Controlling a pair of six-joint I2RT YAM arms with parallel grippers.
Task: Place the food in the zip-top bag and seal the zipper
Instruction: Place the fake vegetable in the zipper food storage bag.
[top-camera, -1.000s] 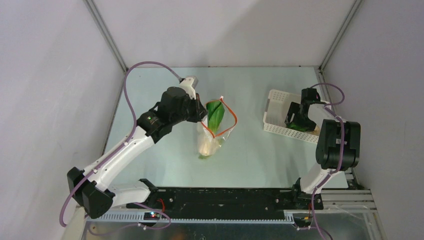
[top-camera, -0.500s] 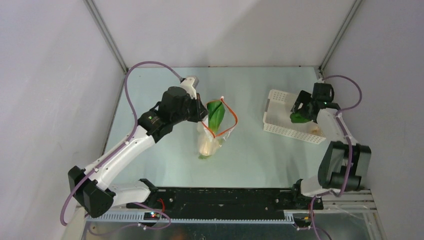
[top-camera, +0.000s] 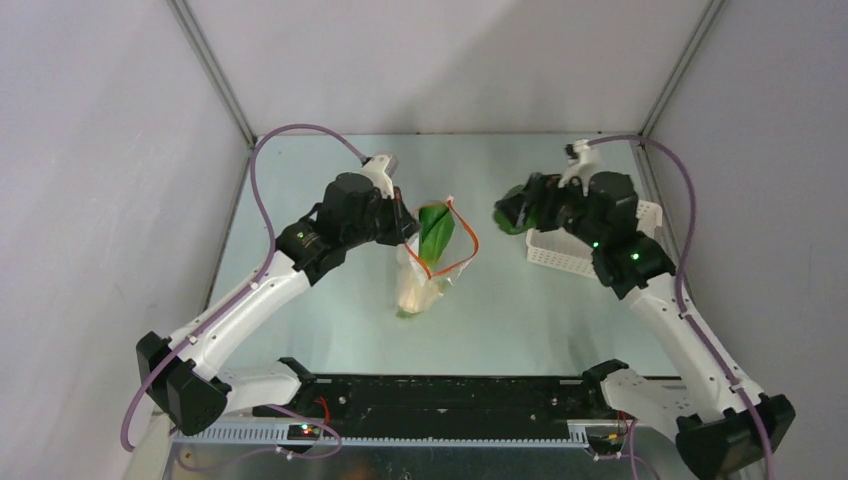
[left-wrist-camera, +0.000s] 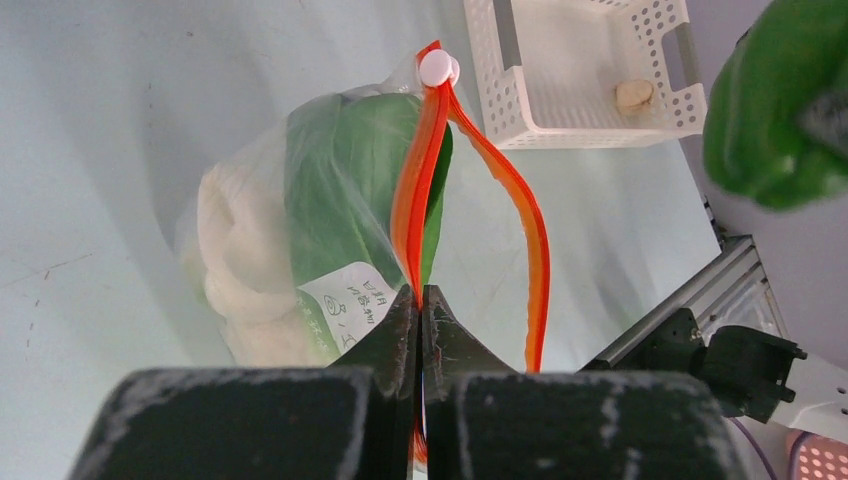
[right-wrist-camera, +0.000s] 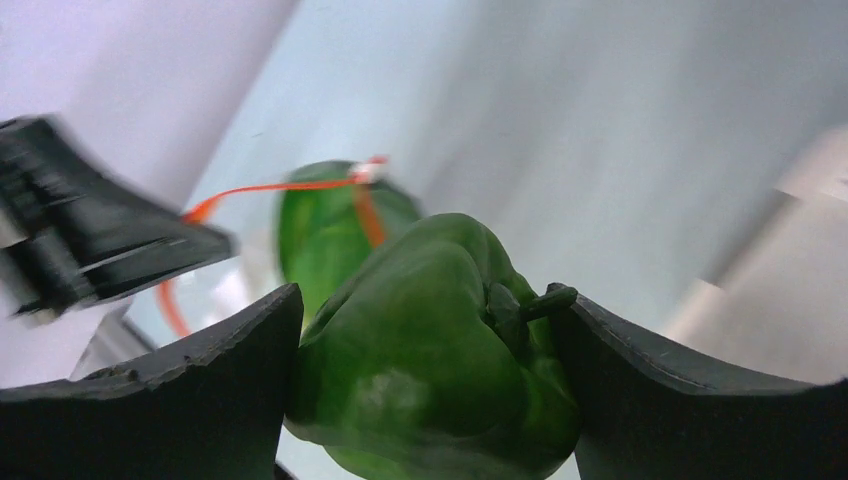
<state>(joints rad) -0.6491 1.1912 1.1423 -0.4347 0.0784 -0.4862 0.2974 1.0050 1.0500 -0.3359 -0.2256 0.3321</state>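
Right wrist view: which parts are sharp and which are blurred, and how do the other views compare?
Right wrist view: the green pepper is fairly sharp, the zipper behind it blurred. Left wrist view: the zipper is crisp, the pepper at the upper right soft. Top external view: evenly lit and sharp throughout.

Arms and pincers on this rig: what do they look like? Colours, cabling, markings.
The left arm and right arm match: white link shells and black joint housings with small green lights. A purple cable loops along each. The left pincer and right pincer have matte black wedge-shaped fingers, and the left's are scuffed grey-white.
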